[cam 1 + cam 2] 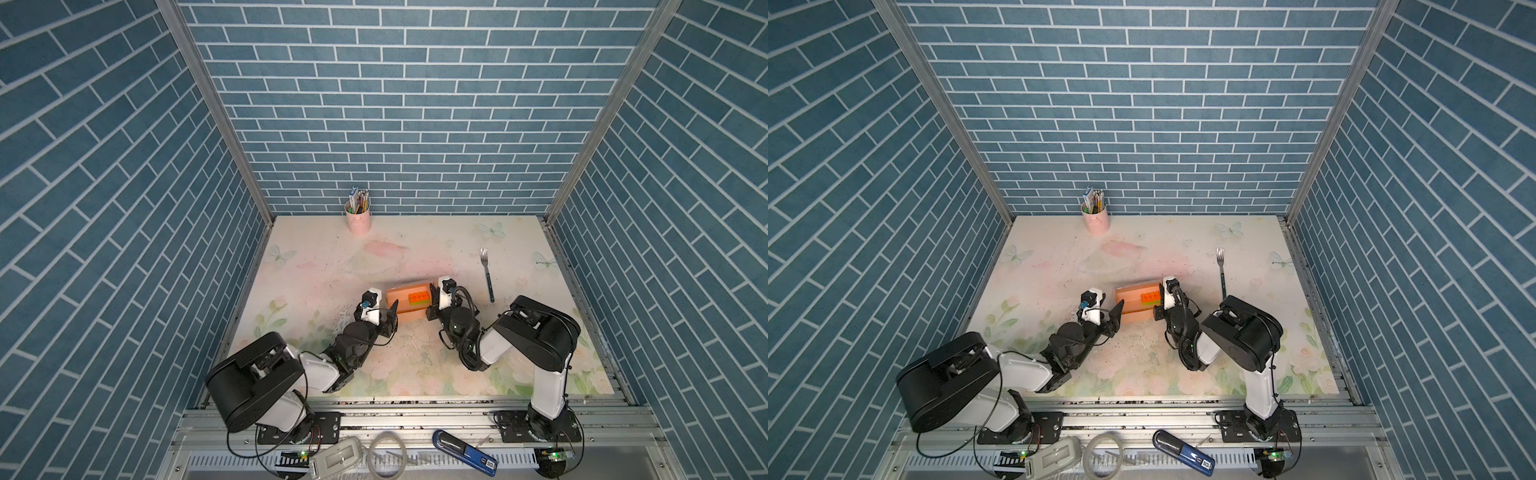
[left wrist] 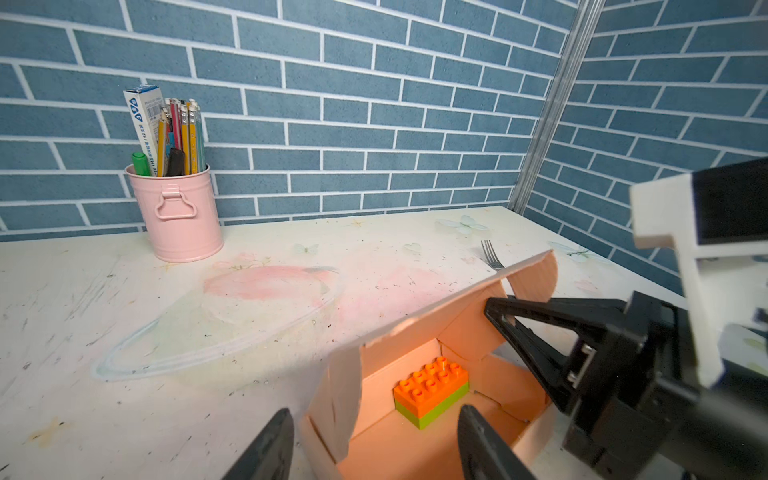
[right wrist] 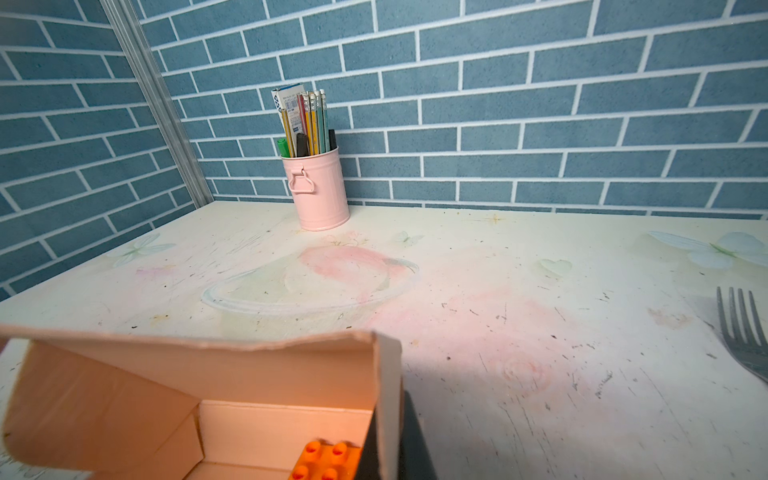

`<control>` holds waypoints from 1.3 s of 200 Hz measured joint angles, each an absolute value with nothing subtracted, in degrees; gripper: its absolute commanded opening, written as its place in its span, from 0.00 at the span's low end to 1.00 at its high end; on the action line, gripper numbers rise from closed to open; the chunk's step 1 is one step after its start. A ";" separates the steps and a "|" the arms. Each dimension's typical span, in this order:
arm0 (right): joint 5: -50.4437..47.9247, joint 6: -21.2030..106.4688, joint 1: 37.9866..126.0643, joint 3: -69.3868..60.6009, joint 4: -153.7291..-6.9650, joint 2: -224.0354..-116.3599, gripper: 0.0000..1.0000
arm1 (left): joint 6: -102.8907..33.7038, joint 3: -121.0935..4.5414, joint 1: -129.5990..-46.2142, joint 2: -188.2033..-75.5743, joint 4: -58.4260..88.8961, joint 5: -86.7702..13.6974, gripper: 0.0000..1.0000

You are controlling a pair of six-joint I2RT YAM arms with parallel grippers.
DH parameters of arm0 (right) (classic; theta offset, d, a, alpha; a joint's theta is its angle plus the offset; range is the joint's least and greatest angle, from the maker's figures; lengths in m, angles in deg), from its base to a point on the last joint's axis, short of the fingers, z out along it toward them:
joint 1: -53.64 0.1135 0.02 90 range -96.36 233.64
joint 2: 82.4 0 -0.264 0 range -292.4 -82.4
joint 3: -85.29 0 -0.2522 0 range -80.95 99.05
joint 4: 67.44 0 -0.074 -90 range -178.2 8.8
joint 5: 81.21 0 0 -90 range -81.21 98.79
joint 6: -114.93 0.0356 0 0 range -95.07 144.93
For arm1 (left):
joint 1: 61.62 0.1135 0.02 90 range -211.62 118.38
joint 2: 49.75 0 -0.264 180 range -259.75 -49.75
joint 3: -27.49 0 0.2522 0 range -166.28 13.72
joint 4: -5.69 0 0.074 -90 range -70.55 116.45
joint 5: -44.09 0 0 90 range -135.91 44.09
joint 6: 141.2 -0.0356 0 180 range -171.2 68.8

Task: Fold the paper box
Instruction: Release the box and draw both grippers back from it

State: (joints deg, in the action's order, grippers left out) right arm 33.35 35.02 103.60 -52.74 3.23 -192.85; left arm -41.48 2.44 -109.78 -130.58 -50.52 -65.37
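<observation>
The paper box point(image 1: 402, 318) point(image 1: 1133, 315) is seen on the table point(image 1: 332, 266), a little nearer than its middle, set between the two hands with its top open. Its far long flap is raised, and rounded tabs are seen at that flap's ends in the left wrist view point(image 2: 415, 332). A toy brick point(image 1: 417, 300) point(image 2: 432, 386), orange over green, is lodged inside the box, towards its right end.

The left hand point(image 1: 390, 318) point(image 2: 376, 411) is held at the box's left end with its fingers spread apart. One finger is placed outside the left end wall and the other over the box's inside, and nothing is gripped.

The right hand point(image 1: 431, 303) point(image 3: 388, 415) is closed on the box's right end wall, which is pinched between the dark fingers in the right wrist view.

A pink cup point(image 1: 358, 220) filled with pencils is stood at the far edge of the table, left of centre. A fork point(image 1: 487, 274) is laid well to the right of the box, its tines pointed away.
</observation>
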 measured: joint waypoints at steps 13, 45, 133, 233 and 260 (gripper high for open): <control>33.33 34.98 103.60 -52.74 3.25 -192.85 0.00 | -41.55 4.25 -110.02 -125.62 -48.18 -66.16 0.62; 33.09 34.93 103.57 -52.74 3.23 -192.85 0.00 | -41.46 5.04 -110.06 -111.98 -38.39 -69.50 0.63; 29.20 33.18 104.25 -50.49 1.80 -193.48 0.00 | -39.39 -5.43 -106.37 -101.75 -8.86 -76.28 0.65; 25.52 31.79 105.67 -48.85 -0.25 -194.77 0.29 | -38.36 -12.27 -100.99 -103.81 2.16 -75.29 0.67; 25.11 31.52 105.78 -50.79 -1.54 -192.94 0.41 | -38.36 -12.27 -100.97 -104.22 2.46 -74.75 0.68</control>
State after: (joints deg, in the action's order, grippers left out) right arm 25.11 31.52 105.78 -50.79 -1.54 -192.94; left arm -38.36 -12.27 -100.97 -104.22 2.46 -74.75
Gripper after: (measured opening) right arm 0.373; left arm 0.674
